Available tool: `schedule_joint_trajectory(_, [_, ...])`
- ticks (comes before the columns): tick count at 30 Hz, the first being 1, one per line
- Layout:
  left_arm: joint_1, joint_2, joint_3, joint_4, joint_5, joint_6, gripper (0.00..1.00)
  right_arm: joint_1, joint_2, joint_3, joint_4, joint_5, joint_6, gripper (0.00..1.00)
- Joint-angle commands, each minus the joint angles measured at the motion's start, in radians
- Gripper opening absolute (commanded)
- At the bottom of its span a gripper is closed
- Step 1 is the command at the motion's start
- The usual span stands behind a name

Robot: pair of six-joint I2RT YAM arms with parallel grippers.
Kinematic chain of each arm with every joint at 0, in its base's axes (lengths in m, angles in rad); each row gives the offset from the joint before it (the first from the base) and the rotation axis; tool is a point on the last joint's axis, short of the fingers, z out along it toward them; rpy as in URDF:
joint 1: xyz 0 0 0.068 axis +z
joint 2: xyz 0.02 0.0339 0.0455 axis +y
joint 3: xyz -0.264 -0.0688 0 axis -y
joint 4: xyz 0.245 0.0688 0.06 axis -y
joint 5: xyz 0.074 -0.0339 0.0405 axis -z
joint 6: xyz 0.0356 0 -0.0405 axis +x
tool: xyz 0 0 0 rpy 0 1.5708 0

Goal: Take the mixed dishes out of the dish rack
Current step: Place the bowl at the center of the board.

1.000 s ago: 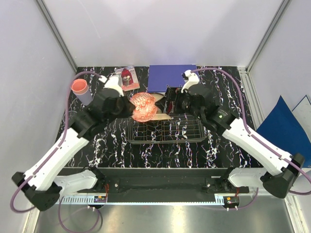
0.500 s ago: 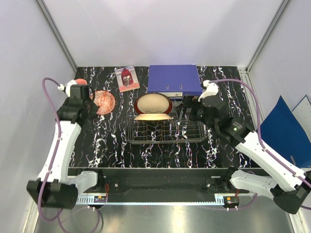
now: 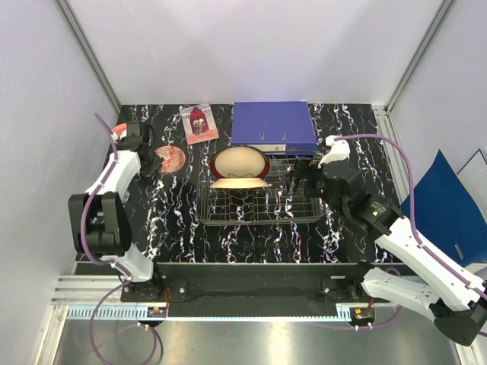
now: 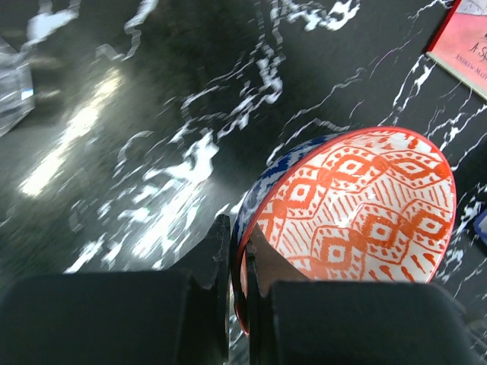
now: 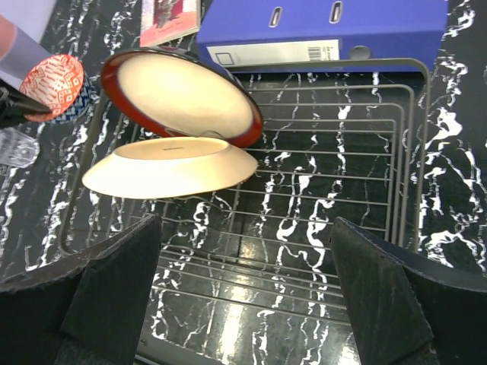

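My left gripper [image 4: 237,243] is shut on the rim of the red-white patterned bowl [image 4: 358,213], low over the table's far left [image 3: 169,158]. Its blue-white patterned outside [image 4: 262,186] shows just under that rim. The dish rack [image 3: 304,214] stands mid-table. In it a red-rimmed cream bowl [image 5: 179,95] leans on edge over a cream plate [image 5: 171,167]. My right gripper [image 5: 243,296] hangs open over the rack's bare right half [image 3: 303,181], holding nothing. A clear glass [image 5: 15,146] and a pink-and-lilac cup [image 5: 23,53] stand left of the bowls.
A blue binder [image 3: 272,124] lies behind the rack, touching its back edge. A small picture card [image 3: 199,122] lies at the back left. The side walls stand close to the table's left and right edges.
My left arm has swung from the rack to the far left with the red-white bowl and brought it down low. My right gripper has drawn back slightly to the right, still open.
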Motion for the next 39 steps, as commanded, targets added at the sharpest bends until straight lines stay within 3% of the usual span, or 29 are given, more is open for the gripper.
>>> schedule_joint_trajectory(1, [0.011, 0.076, 0.102, 0.16, 0.052, -0.005, 0.0, 0.001, -0.007, -0.001, 0.012, 0.048, -0.034, 0.99])
schedule_joint_trajectory(8, [0.042, 0.234, 0.143, 0.171, 0.081, -0.021, 0.0, 0.001, 0.022, -0.002, 0.012, 0.048, -0.035, 0.99])
schedule_joint_trajectory(16, [0.047, 0.284, 0.147, 0.174, 0.078, -0.004, 0.0, 0.001, 0.043, 0.002, 0.016, 0.051, -0.036, 0.99])
schedule_joint_trajectory(19, [0.045, 0.271, 0.136, 0.175, 0.084, 0.01, 0.12, 0.001, 0.048, 0.002, 0.023, 0.05, -0.035, 0.99])
schedule_joint_trajectory(23, [0.047, 0.217, 0.116, 0.174, 0.104, 0.021, 0.41, 0.001, 0.056, -0.002, 0.026, 0.044, -0.031, 0.99])
schedule_joint_trajectory(27, [0.045, 0.153, 0.084, 0.171, 0.13, 0.018, 0.62, 0.001, 0.059, -0.002, 0.035, 0.036, -0.027, 0.99])
schedule_joint_trajectory(33, [0.043, 0.041, 0.068, 0.137, 0.149, 0.005, 0.83, 0.001, 0.065, 0.008, 0.039, 0.036, -0.022, 0.99])
schedule_joint_trajectory(39, [-0.008, -0.15, 0.113, 0.088, 0.149, 0.001, 0.92, 0.001, 0.077, 0.03, 0.041, 0.062, -0.019, 0.98])
